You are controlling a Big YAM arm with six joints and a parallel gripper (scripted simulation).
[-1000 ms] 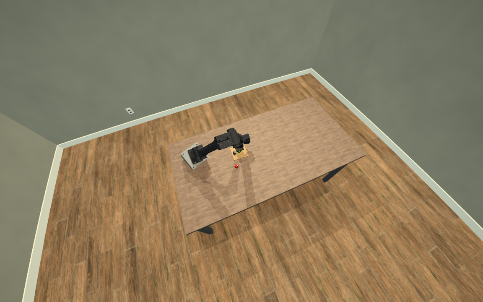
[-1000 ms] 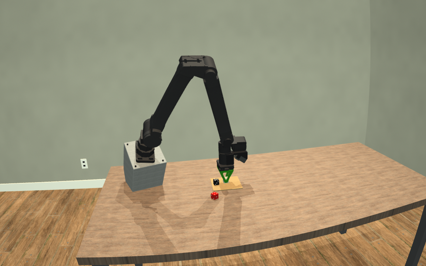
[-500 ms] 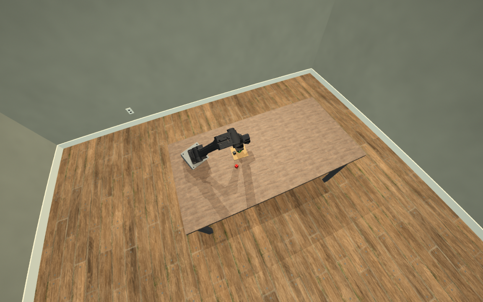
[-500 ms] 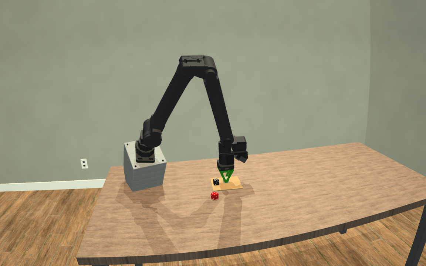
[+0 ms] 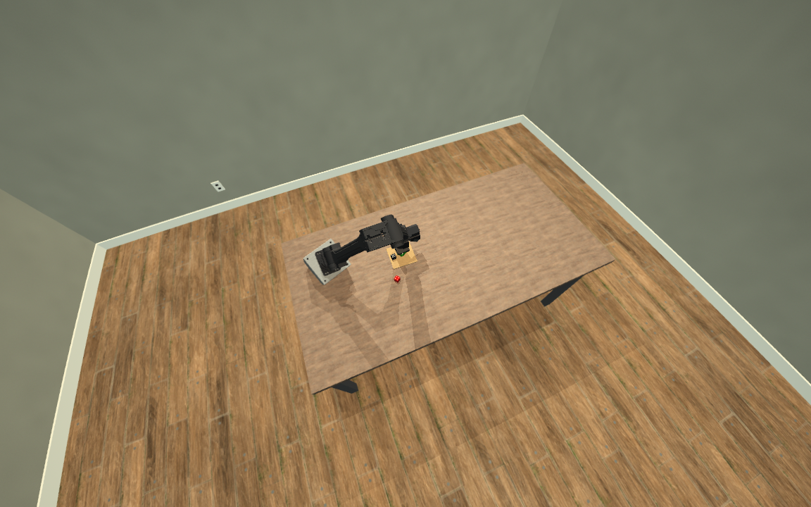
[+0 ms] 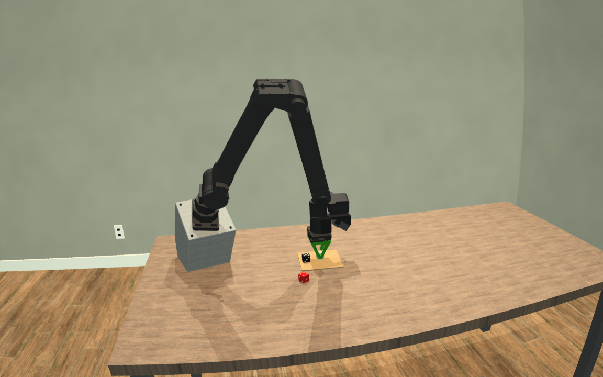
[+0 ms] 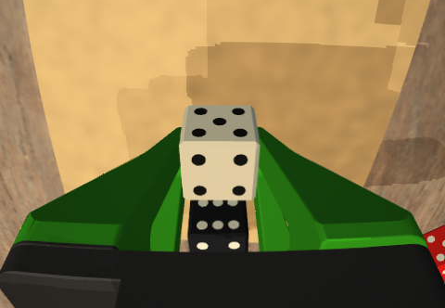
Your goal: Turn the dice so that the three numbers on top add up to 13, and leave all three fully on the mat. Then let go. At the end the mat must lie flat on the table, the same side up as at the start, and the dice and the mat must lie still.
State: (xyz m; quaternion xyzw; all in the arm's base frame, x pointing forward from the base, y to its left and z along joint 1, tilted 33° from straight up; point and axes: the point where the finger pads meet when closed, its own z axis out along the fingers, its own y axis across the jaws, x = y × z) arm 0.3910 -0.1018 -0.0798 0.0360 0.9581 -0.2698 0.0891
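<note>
My gripper (image 7: 219,141) with green fingers is shut on a cream die (image 7: 219,152), held just above the tan mat (image 7: 217,43). In the wrist view the die shows a four towards the camera and a five on its far face. A black die (image 7: 218,225) sits on the mat behind the fingers, and it shows in the exterior view (image 6: 305,256) at the mat's left part (image 6: 320,259). A red die (image 6: 303,277) lies on the table off the mat, in front of its left corner; its edge shows in the wrist view (image 7: 437,249). The gripper (image 6: 320,251) hangs over the mat.
The arm's grey base block (image 6: 204,239) stands at the table's back left. The table (image 6: 388,276) stretches wide to the right and front. From above, the mat (image 5: 402,257) lies partly under the arm's gripper end.
</note>
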